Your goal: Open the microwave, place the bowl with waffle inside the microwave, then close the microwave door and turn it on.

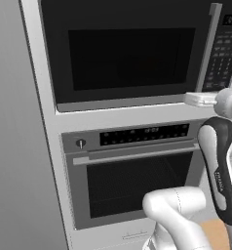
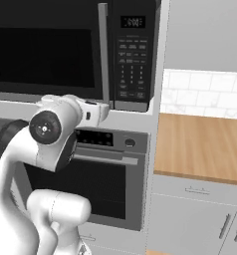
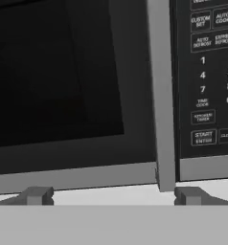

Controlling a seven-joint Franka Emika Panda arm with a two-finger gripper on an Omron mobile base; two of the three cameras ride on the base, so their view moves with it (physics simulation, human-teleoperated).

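Observation:
The microwave [image 1: 127, 53] fills the upper wall unit, and its black glass door [image 3: 58, 76] is closed. A vertical silver handle [image 3: 161, 95] runs down the door's right side, with the dark keypad [image 3: 211, 76] beside it. My gripper [image 3: 113, 196] is open, its fingertips [image 3: 37, 195] set wide apart with nothing between them. It hovers close to the microwave front, just below the handle's lower end [image 1: 205, 85]. From the right base the hand [image 2: 98, 112] sits under the handle [image 2: 104, 50]. The bowl and the waffle are out of view.
A silver oven [image 1: 132, 171] with a horizontal handle and a knob sits directly under the microwave. To the right lie a wooden counter [image 2: 205, 144], a white tiled wall and grey cabinets [image 2: 195, 219]. A grey panel [image 1: 15, 146] stands on the left.

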